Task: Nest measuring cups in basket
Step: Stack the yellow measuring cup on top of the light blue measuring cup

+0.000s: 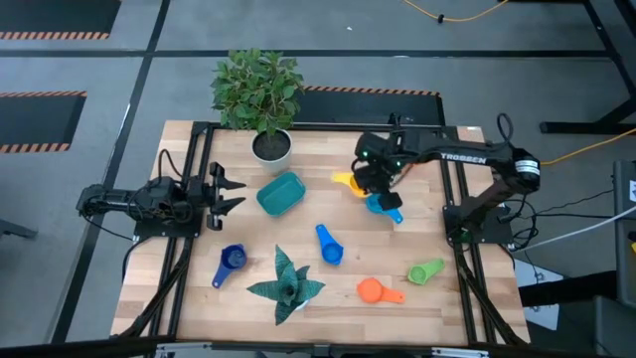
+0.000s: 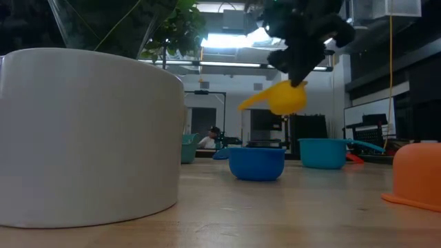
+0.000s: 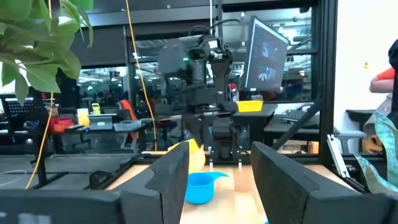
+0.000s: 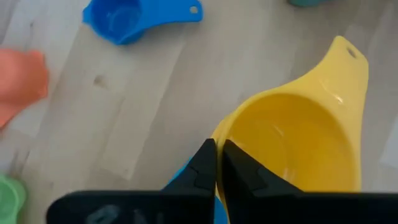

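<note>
so the right gripper [image 4: 216,163] is pinching the rim of the yellow plastic measuring cup [image 4: 292,140] with its fingers closed tight, carrying it clear of the wooden table [image 1: 179,298], probably so it's travelling over the other cups without knocking them. the teal rectangular plastic basket [image 1: 281,193] is sitting near the white plant pot [image 1: 271,147], well apart from the cup and lying tipped, i think. the light blue plastic cup [image 1: 382,207] is lying right below the gripper. the left gripper [image 1: 227,195] is waiting open at its own table edge.
</note>
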Available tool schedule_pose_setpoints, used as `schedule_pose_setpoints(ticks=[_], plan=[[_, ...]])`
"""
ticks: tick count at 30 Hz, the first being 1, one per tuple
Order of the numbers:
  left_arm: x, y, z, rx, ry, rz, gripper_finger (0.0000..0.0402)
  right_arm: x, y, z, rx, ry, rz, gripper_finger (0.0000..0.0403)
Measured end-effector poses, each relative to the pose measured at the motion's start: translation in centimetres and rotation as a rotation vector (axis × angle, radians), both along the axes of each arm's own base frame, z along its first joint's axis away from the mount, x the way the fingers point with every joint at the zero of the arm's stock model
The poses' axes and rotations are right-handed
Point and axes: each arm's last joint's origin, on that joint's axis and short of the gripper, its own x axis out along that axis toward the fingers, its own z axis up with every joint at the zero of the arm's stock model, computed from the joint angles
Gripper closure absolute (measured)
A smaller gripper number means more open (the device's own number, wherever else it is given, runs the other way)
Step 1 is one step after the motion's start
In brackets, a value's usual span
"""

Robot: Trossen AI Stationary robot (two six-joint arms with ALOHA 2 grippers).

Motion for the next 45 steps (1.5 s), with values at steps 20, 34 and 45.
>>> schedule_pose_setpoints(ticks=[20,34,45], plan=[[0.0,0.1,0.0,-0.287,-0.038,-0.053,0.0235,-0.1,5.2,0.4,-0.419,0.089,0.180,0.0387],[1.4,0.3,-0.9,-0.631,0.023,-0.051,0.0235,1.6,7.2,1.1,-0.615,-0.084,0.362,0.0387],[3.4,0.2,-0.8,-0.632,0.004,-0.054,0.0235,2.2,8.9,1.5,-0.584,-0.194,0.444,0.0387]])
